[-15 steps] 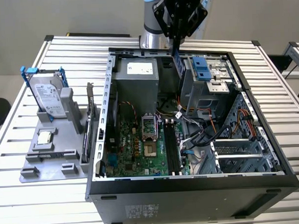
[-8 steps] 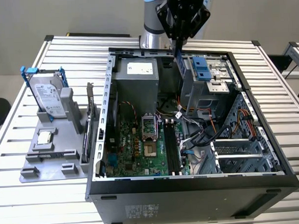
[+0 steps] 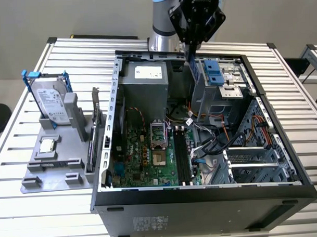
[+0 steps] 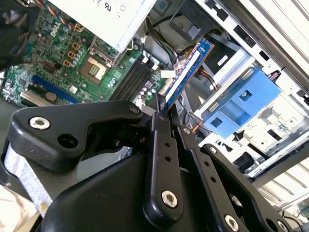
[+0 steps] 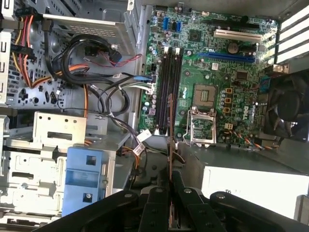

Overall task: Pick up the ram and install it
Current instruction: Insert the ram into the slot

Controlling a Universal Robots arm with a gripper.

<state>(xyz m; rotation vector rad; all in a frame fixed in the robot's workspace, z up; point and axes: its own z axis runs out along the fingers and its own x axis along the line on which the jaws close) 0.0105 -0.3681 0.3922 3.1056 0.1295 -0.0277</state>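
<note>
The hand [image 4: 165, 112] is smooth, slightly glossy black; the ram [image 4: 188, 73] a shiny blue board; the counter [image 3: 78, 53] ribbed bare metal (pale, matt).

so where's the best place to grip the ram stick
Pinch the ram across its two flat faces near one end, coming from above. It is thin and flat, so the broad faces probably give the surest seat. The gripper holds it that way now, leaving most of its length free below.
</note>
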